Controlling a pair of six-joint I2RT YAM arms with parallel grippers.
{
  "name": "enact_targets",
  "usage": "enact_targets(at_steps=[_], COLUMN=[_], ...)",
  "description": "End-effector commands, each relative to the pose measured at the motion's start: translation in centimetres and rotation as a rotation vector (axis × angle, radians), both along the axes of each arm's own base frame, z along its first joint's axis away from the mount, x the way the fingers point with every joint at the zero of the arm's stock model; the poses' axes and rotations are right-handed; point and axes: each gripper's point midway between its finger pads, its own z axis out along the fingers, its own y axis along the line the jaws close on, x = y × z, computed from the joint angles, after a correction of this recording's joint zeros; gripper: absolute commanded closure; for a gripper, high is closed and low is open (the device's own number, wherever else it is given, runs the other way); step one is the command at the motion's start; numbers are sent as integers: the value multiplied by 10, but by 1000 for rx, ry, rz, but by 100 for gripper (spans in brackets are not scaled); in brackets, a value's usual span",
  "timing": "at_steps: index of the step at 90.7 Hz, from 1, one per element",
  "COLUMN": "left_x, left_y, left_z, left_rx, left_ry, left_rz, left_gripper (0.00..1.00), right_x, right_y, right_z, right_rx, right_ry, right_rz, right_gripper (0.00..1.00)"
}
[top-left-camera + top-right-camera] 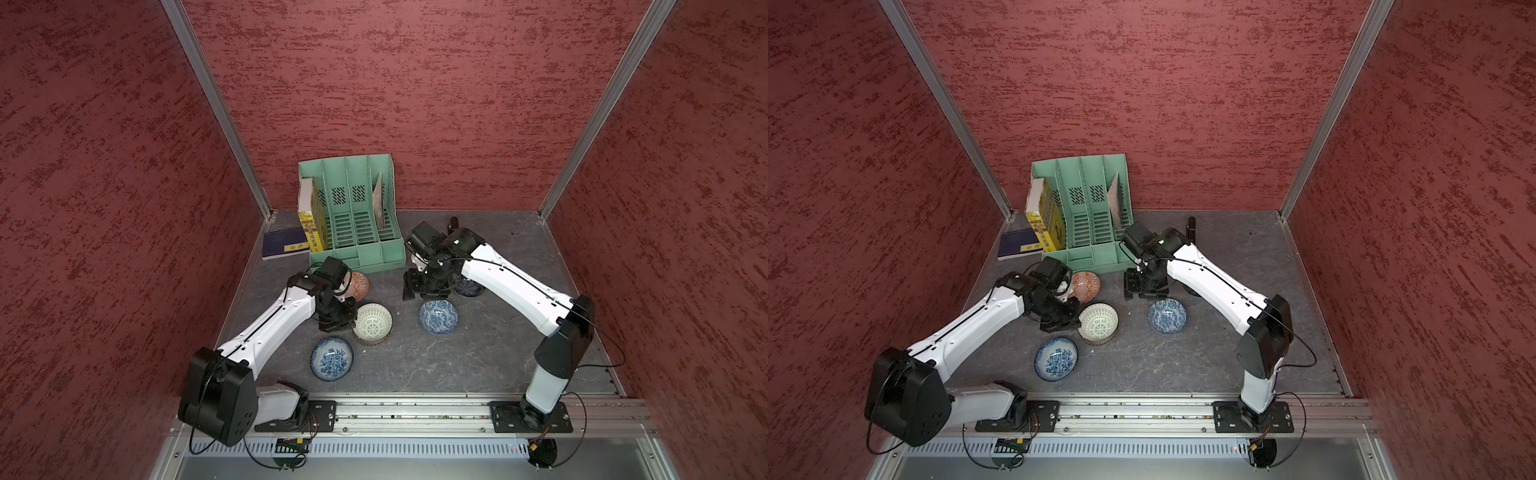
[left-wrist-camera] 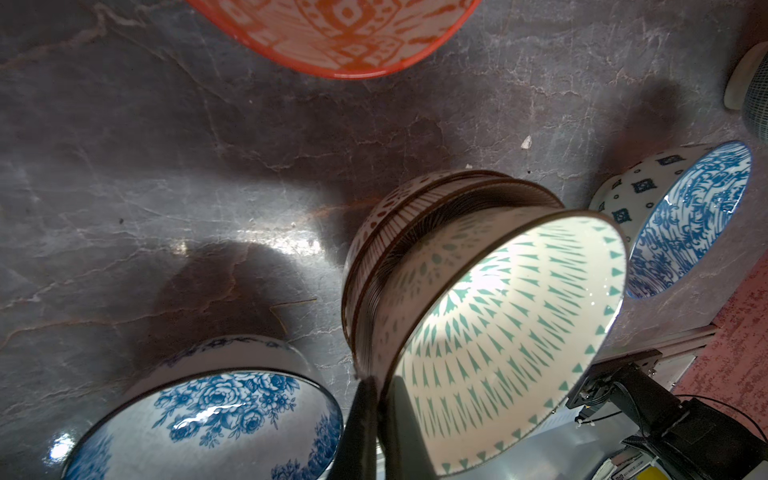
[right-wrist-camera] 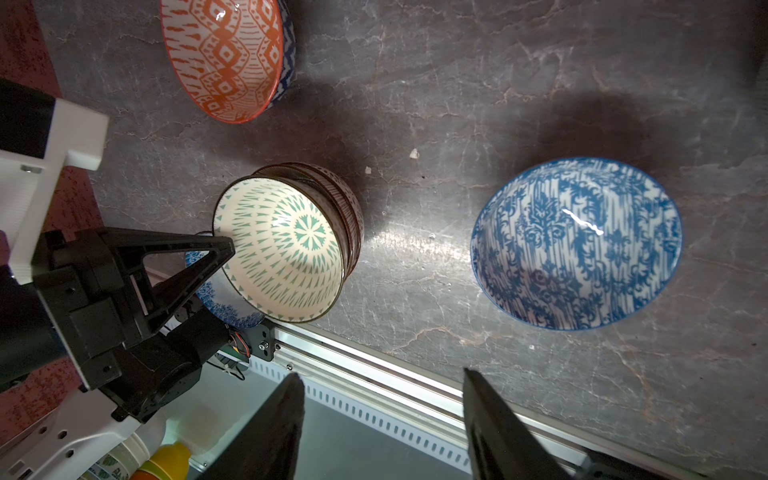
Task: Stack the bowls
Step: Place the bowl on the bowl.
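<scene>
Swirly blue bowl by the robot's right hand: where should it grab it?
Probably the rim of the swirly blue bowl, on the side nearest the open right hand, coming down from above with one finger inside and one outside. The bowl sits upright, alone, with a thin edge.

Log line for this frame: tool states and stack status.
left tool: shut on green bowl rim | stack: green bowl atop striped bowls | right tool: open, near blue-white bowl
</scene>
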Motion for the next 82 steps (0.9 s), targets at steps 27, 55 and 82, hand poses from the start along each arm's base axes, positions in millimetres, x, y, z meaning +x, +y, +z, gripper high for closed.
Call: enact_targets(at_steps=[27,55,82], left_x=[10,6,5], left_y=[-7,-8,-8], left_z=[5,-2,-5], left_rx=[-51,-51,-47], left_ry=[-45,-13,0], left_rz=[-5,-11,-15], left_gripper=[100,100,100], right_x=[1,5,6], right_y=[5,11,16], right_z=[10,13,13], right_rx=[47,55,70], right_ry=[-21,-19,-8], right_rz=[11,22,28], right_gripper=[36,36,36])
